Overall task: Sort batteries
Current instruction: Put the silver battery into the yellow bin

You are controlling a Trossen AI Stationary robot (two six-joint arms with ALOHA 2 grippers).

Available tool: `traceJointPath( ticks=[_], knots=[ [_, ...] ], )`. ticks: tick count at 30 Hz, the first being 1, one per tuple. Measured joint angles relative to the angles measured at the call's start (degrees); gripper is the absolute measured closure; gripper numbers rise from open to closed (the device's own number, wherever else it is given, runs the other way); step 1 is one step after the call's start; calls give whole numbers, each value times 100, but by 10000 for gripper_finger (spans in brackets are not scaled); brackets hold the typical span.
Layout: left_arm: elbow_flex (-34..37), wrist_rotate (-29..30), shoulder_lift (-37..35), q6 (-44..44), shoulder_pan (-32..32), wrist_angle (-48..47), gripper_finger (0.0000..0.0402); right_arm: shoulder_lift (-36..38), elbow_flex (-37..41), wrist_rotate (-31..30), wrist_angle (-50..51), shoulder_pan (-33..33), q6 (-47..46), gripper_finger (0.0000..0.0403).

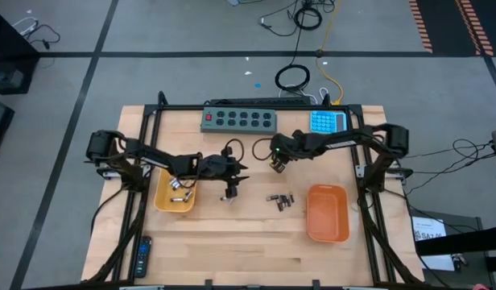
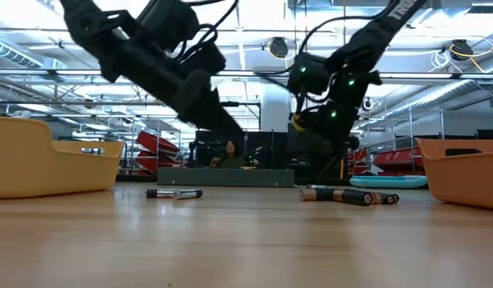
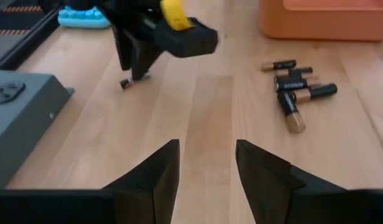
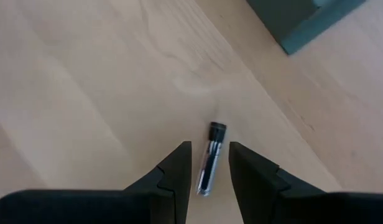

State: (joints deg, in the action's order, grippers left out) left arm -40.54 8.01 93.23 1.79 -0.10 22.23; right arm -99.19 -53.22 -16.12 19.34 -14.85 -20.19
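Note:
My right gripper (image 4: 209,165) is open and low over the table's middle, pointing down. Its fingers stand on either side of a small black battery (image 4: 211,155) that lies flat on the wood, with a gap on each side. The left wrist view shows that battery (image 3: 132,82) under the right gripper (image 3: 138,65). My left gripper (image 3: 207,168) is open and holds nothing, just right of the yellow tray (image 1: 161,203), which holds a few batteries (image 1: 179,192). Several loose batteries (image 1: 281,200) lie left of the orange tray (image 1: 327,234). Two more batteries lie on the table left of those.
A grey power strip (image 1: 240,119) and a blue calculator (image 1: 327,121) sit along the far edge. A black remote (image 1: 143,254) lies near the near-left corner. Bare wood stretches along the near edge between the trays. A person (image 2: 229,152) shows far behind the table.

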Motion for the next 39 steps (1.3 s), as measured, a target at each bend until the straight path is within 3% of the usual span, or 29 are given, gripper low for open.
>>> traceJointPath(
  ticks=[5, 14, 23, 28, 32, 37, 39],
  knots=[
    [372, 4, 0, -149, -45, 405, 235, -393, -333, 23, 244, -78, 90, 303],
    [638, -72, -7, -156, -48, 569, 235, -574, -467, 809, 277, -299, -10, 307],
    [638, -461, -7, -154, -51, 445, 235, -572, -465, 859, 340, -317, 259, 389],
    [638, -448, -7, -163, -51, 438, 235, -573, -442, 846, 45, -227, 351, 396],
    [670, 177, -7, -259, -144, 439, 235, -514, -432, 925, -496, -20, 383, 400],
    [807, 1495, -5, 232, -395, 754, 235, -304, -432, 903, -1154, 323, 350, 401],
    [807, 1629, -5, 345, -415, 759, 235, -267, -392, 872, -1501, 523, 315, 401]
  ],
)
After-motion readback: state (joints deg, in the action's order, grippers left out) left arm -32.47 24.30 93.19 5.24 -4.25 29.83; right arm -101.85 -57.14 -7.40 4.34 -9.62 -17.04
